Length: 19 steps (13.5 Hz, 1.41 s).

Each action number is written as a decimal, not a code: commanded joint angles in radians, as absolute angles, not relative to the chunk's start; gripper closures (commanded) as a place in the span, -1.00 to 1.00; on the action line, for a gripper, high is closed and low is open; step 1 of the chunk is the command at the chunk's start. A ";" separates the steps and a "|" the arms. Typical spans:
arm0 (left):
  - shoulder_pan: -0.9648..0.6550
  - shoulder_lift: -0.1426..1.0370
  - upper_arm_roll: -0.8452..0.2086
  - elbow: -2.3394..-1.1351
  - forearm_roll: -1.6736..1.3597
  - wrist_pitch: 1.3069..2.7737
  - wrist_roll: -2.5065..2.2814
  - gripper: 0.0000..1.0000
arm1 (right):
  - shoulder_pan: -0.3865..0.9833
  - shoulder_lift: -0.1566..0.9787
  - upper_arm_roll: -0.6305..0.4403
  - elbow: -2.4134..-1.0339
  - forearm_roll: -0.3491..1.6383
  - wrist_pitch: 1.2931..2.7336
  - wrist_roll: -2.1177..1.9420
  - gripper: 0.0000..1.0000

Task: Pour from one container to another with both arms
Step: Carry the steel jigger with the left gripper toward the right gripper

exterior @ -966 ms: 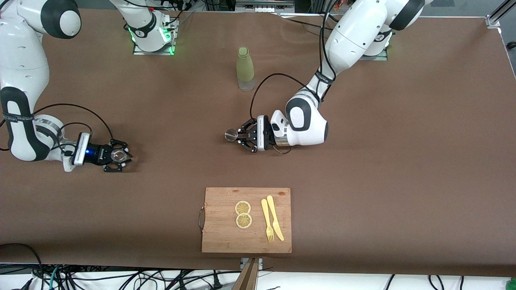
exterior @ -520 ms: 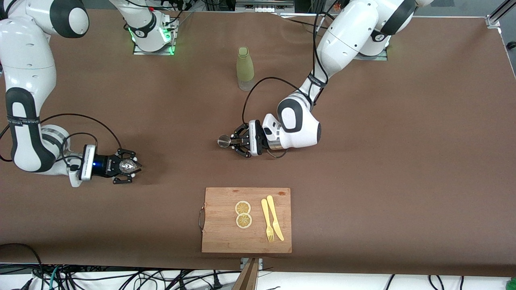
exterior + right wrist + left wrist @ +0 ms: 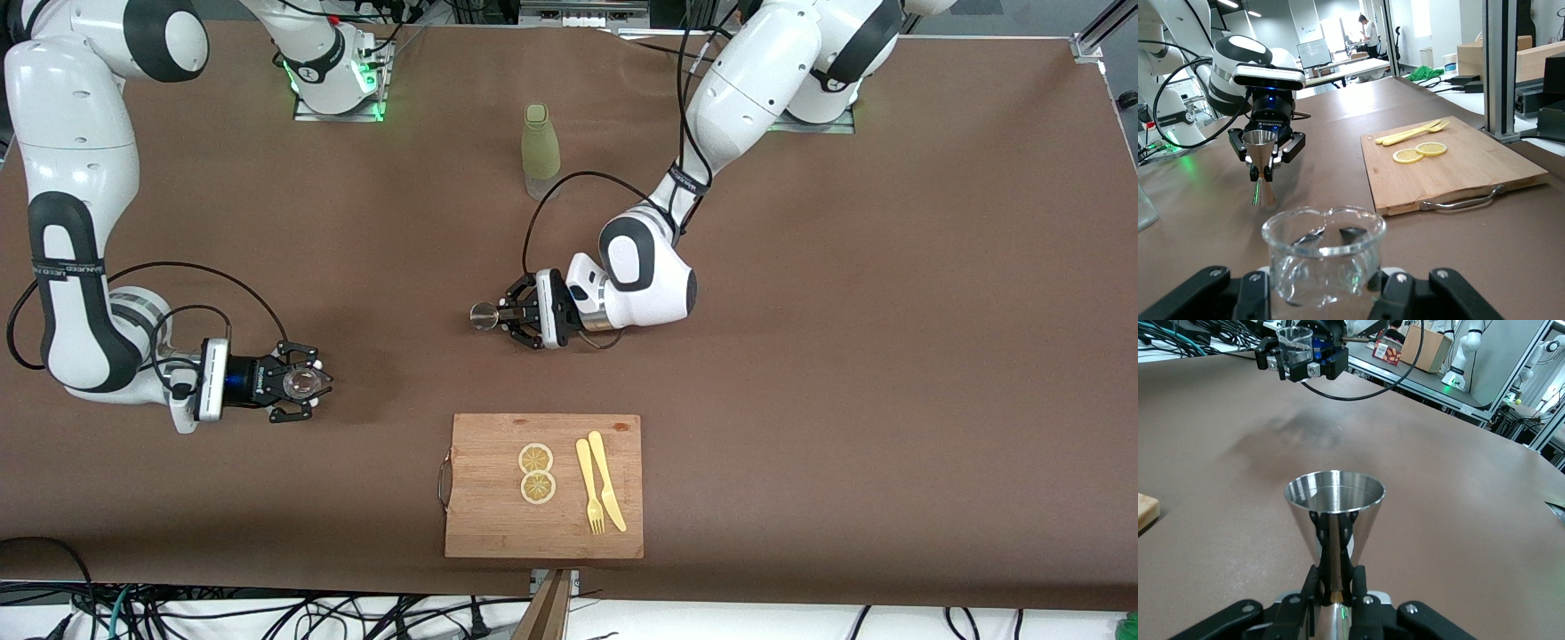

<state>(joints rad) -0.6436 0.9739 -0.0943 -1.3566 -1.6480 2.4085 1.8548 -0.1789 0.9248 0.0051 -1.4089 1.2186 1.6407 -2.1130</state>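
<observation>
The brown table (image 3: 889,356) carries everything, with the two arm bases along its edge farthest from the front camera. The left arm (image 3: 756,89) reaches toward the table's middle; the right arm (image 3: 76,196) bends down toward its own end of the table. A wooden cutting board (image 3: 498,524) with a metal handle lies at the table's edge nearest the front camera, holding two lemon slices (image 3: 537,473) and a yellow plastic fork (image 3: 589,489) and knife (image 3: 606,480) side by side. A green bottle (image 3: 540,151) stands upright midway between the bases. The left gripper (image 3: 508,313) is clamped on the waist of a steel jigger (image 3: 484,315), upright over the table's middle. The right gripper (image 3: 302,384) is closed around a small clear glass cup (image 3: 303,383), upright, held over the table toward the right arm's end.
</observation>
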 commanded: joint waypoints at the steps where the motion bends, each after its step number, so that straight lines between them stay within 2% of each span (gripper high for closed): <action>1: -0.664 0.992 -0.078 -1.301 -1.690 2.419 1.845 1.00 | -0.163 0.916 0.015 -1.401 1.218 1.667 -2.027 0.63; 5: -0.712 1.014 -0.075 -1.247 -1.687 2.486 1.754 1.00 | -0.123 0.917 0.054 -1.401 1.216 1.721 -1.973 0.63; 8: -0.773 1.054 -0.009 -1.172 -1.687 2.517 1.675 1.00 | -0.100 0.917 0.077 -1.401 1.216 1.750 -1.973 0.63; 12: -0.839 1.061 0.064 -1.148 -1.687 2.526 1.583 1.00 | -0.081 0.914 0.084 -1.401 1.213 1.758 -1.968 0.63; 16: -0.862 1.115 0.080 -1.079 -1.686 2.580 1.529 1.00 | -0.065 0.911 0.084 -1.402 1.189 1.747 -1.950 0.63; 19: -0.858 1.115 0.081 -1.077 -1.681 2.580 1.529 1.00 | -0.060 0.905 0.101 -1.402 1.137 1.749 -1.901 0.63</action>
